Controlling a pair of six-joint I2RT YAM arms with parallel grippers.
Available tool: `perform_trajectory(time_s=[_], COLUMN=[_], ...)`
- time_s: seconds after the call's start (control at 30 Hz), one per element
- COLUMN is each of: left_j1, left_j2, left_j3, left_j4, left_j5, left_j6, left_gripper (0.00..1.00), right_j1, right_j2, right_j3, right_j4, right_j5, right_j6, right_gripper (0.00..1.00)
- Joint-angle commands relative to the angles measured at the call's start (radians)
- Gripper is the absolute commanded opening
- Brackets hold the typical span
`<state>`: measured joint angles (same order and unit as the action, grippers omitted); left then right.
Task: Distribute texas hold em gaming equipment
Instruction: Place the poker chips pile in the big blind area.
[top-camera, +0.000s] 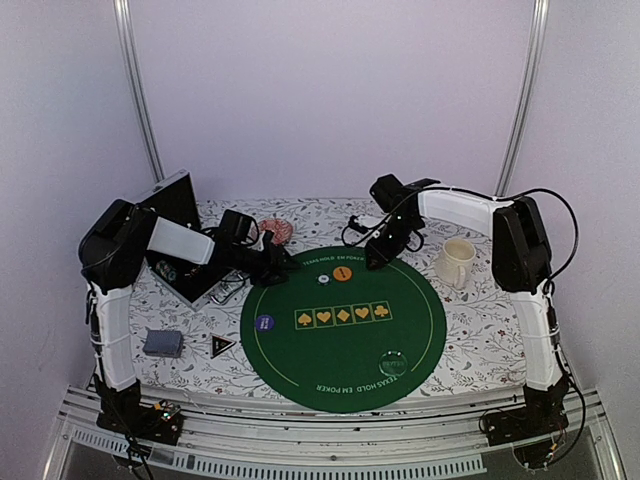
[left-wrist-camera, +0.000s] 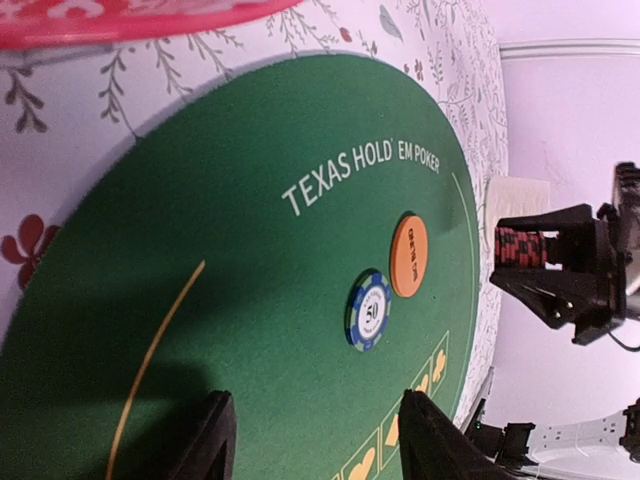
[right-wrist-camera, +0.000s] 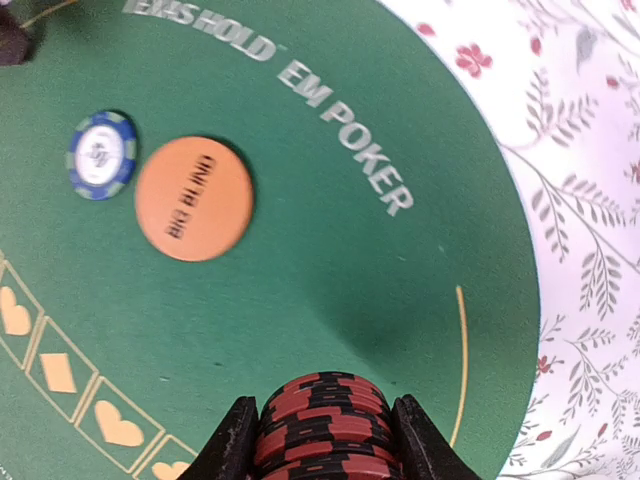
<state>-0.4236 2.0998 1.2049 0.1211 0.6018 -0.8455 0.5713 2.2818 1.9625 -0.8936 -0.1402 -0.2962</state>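
Over the far right edge of the round green felt poker mat: the right gripper is clamping a short stack of red-and-black striped poker chips sideways between its fingers. I cannot tell whether the stack is touching the felt.
Over the mat's far left edge: the left gripper is hovering with its fingers parted and nothing between them.
Far middle of the mat: a blue-and-white striped chip and a flat orange button disc are lying just beside each other, well apart from the stack.
Slip risk: only the round rims are being squeezed, so middle chips are probably risking sliding out if the wrist is tilting or the squeeze is easing early.
Scatter risk: chips falling on edge are likely rolling off the mat.
Collision risk: the cream ceramic mug is standing near the right arm, so a wide swing is risking knocking it.
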Motion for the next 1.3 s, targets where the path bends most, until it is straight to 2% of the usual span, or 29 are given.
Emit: perform_trajectory(time_s=[0.0, 0.23, 0.73, 0.93, 1.0, 1.17, 1.27], left_j1=[0.011, 0.011, 0.011, 0.011, 0.011, 0.011, 0.012], left_j2=[-0.040, -0.041, -0.046, -0.051, -0.050, -0.047, -0.050], left_j3=[0.005, 0.004, 0.008, 0.004, 0.004, 0.008, 0.005], left_j4=[-0.046, -0.051, -0.060, -0.063, -0.062, -0.061, -0.062], left_j5=[-0.029, -0.033, -0.046, -0.046, -0.048, -0.045, -0.045], left_j6=[0.047, 0.052, 0.065, 0.068, 0.068, 0.067, 0.068], left_gripper=[0.57, 0.57, 0.57, 0.57, 0.57, 0.57, 0.57], right_j1=[-0.030, -0.031, 0.010, 0.010, 0.010, 0.011, 0.011], right_j2=[0.077, 0.191, 0.181, 0.196, 0.188, 0.168, 0.156], right_j3=[0.056, 0.125, 0.121, 0.115, 0.100, 0.089, 0.087], right_j4=[-0.092, -0.127, -0.019, -0.030, -0.022, -0.019, -0.018], right_j5=[0.070, 0.144, 0.122, 0.138, 0.133, 0.140, 0.144], right_j6=[0.070, 0.107, 0.104, 0.102, 0.104, 0.106, 0.109], right_gripper=[0.02, 0.02, 0.03, 0.03, 0.11, 0.49, 0.60])
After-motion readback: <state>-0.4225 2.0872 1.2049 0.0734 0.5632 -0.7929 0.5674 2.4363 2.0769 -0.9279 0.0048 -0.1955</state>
